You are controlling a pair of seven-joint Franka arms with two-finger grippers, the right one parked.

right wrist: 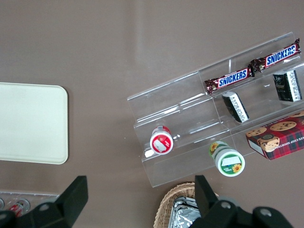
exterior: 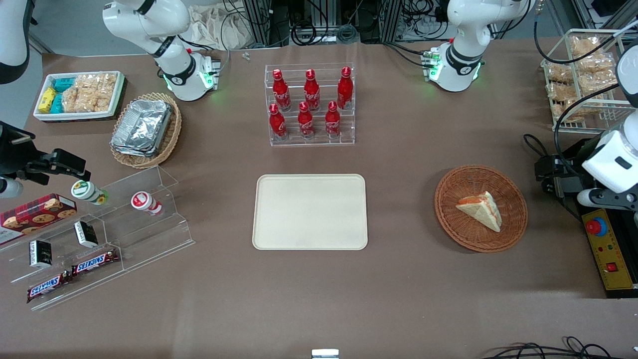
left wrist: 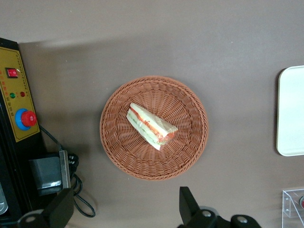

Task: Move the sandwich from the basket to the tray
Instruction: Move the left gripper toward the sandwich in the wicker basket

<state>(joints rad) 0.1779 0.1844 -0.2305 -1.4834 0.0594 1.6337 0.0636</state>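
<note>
The sandwich [exterior: 481,209], a pale bread wedge with orange-red and green filling, lies in the round reddish-brown wicker basket [exterior: 508,234]. The cream tray [exterior: 310,211] sits bare beside the basket, toward the parked arm's end. My left gripper [exterior: 549,175] hangs high beside the basket, at the working arm's end of the table. In the left wrist view the sandwich [left wrist: 151,126] lies in the middle of the basket [left wrist: 185,152], and my gripper [left wrist: 124,210] is open and empty with black fingers [left wrist: 187,206] spread wide. An edge of the tray [left wrist: 292,111] also shows there.
A yellow control box with a red button [exterior: 605,249] and cables [left wrist: 80,199] lie beside the basket under the gripper. A rack of red bottles [exterior: 310,104] stands farther from the camera than the tray. A wire rack of snacks [exterior: 583,80] stands at the working arm's end.
</note>
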